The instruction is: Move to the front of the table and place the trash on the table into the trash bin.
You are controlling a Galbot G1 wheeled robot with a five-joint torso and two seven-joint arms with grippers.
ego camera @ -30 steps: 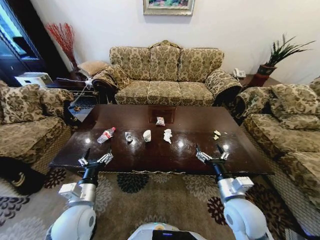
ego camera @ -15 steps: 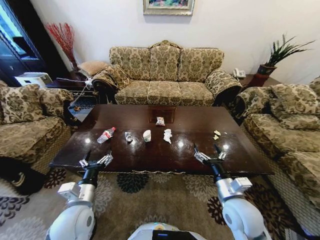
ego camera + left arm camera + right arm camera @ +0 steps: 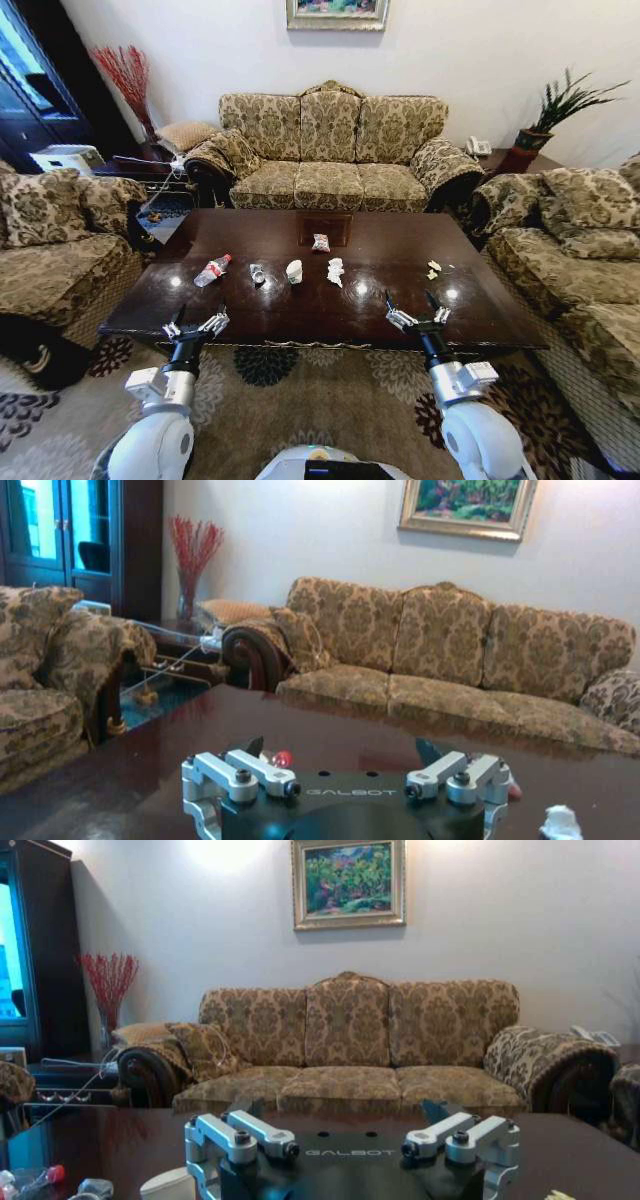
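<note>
The left gripper (image 3: 195,325) hangs over the near edge of the table (image 3: 300,310) at about 7 o'clock in the head view, its fingers spread wide and holding nothing. The right gripper (image 3: 412,312) hangs over the same edge at about 5 o'clock, also wide and empty. Toward 12 o'clock from the left gripper lies a clear bottle (image 3: 211,270) with a red cap. Farther along the tabletop come a small crumpled piece (image 3: 257,273), a white cup (image 3: 294,271) and a white tissue (image 3: 335,270), well apart from both grippers. A wrapper (image 3: 321,242) rests by the square inlay beyond them. Yellowish scraps (image 3: 433,268) lie toward 12 o'clock from the right gripper. Patterned sofas (image 3: 330,150) ring the table on three sides.
</note>
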